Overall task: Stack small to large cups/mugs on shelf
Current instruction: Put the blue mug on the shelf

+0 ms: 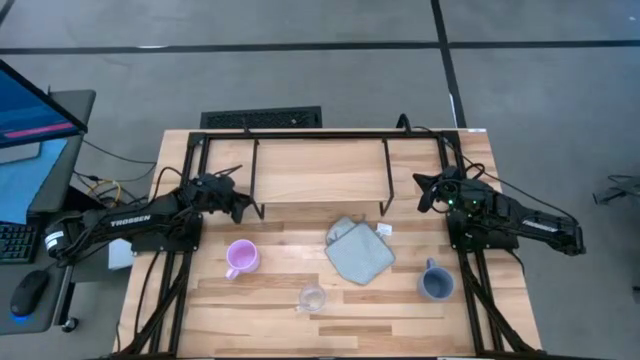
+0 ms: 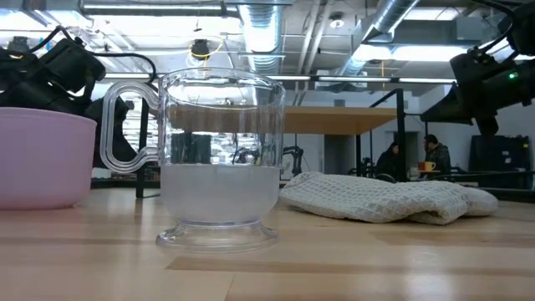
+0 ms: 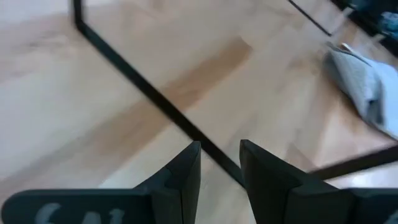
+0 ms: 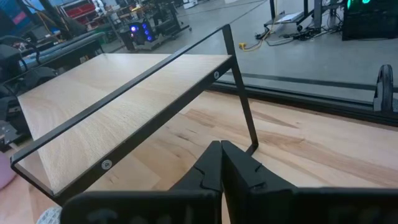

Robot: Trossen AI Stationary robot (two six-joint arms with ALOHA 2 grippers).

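With left gripper (image 1: 238,204) slightly parted and empty, right gripper (image 1: 428,190) closed on nothing, both beside the bare shelf (image 1: 320,165): best to start with the blue mug (image 1: 436,282) at front right, leaving pink mug (image 1: 241,258) and glass cup (image 1: 312,297) for nesting inside.

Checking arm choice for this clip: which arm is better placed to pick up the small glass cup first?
Probably the left. The glass cup sits left of centre, nearer the left tool, which is slightly open. The right tool is shut, with the cloth lying on its side of the cup.
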